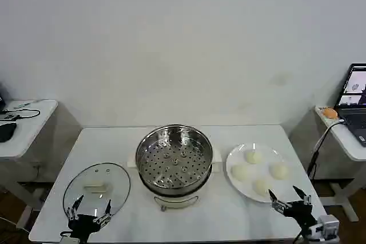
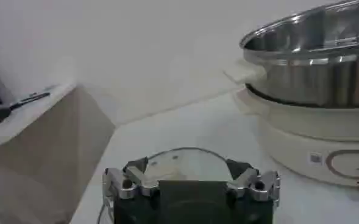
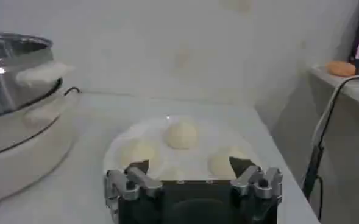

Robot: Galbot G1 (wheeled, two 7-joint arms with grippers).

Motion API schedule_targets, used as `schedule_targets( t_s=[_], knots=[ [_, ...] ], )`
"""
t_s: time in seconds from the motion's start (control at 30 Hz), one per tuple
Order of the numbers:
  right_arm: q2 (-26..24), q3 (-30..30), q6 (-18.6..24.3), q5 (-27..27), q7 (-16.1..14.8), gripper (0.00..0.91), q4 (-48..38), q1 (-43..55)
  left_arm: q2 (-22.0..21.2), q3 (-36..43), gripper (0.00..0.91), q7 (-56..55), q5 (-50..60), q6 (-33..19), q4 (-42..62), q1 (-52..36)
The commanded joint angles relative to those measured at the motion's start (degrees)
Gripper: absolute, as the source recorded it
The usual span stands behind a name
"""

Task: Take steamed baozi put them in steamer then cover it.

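- The white rectangular table [image 1: 240, 221] is carrying everything I am working with, and both my arms are reaching in over its near edge
- The round shiny stainless-steel steamer [image 1: 174, 160] with its perforated tray is sitting uncovered on a white base at the table's middle, between the lid on my left and the plate on my right
- The round transparent glass cover [image 1: 96, 188] with metal rim and cream-white handle is lying flat on the table to the left of the steamer, near its front corner
- The flat white plate [image 1: 233, 162] is resting just to the right of the steamer
- Four small smooth cream-white steamed baozi [image 1: 253, 156] are sitting on that plate, close together but apart from each other
- My left gripper [image 1: 87, 212] is hovering over the near rim of the cover, fingers spread apart and holding nothing
- My right gripper [image 1: 289, 199] is hovering at the near edge of the plate, just short of the closest bun, fingers likewise spread and empty
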Motion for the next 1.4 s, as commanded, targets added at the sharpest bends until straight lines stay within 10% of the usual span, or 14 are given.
schedule_targets(
  t_s=[0.03,0.33,0.43,0.6,0.8,1.07,1.4],
  knots=[
    [-7.7,4.0,-6.1,-0.5,-4.9,0.907,-1.3,10.3,-0.1,0.0,0.907,0.0,0.3,0.0,0.0,-0.4],
    [-24.5,-0.8,-10.6,-14.4,-25.6,0.907,-14.8,29.9,-0.7,0.5,0.907,0.1,1.6,-0.3,-0.9,-1.2],
    [-29.4,-3.4,-7.9,-24.1,-41.5,0.907,-20.3,37.9,-0.8,0.5,0.907,0.2,1.7,-0.4,-1.1,-1.5],
    [-35.1,-16.4,-2.3,-32.9,-58.0,0.907,-28.2,51.9,-0.6,0.4,0.907,0.6,1.6,-0.6,-1.6,-1.9],
    [-36.2,-36.4,4.7,-39.4,-66.5,0.907,-37.5,68.6,-0.6,0.2,0.907,0.6,1.5,-0.6,-2.1,-2.0],
    [-31.4,-58.1,9.4,-43.7,-68.2,0.907,-44.8,87.4,-0.9,0.2,0.907,0.9,1.6,-0.6,-2.8,-1.9],
    [-18.3,-65.1,16.1,-48.3,-68.8,0.907,-57.1,90.7,-1.4,-0.1,0.907,1.2,1.7,-0.5,-3.8,-1.7]
  ],
)
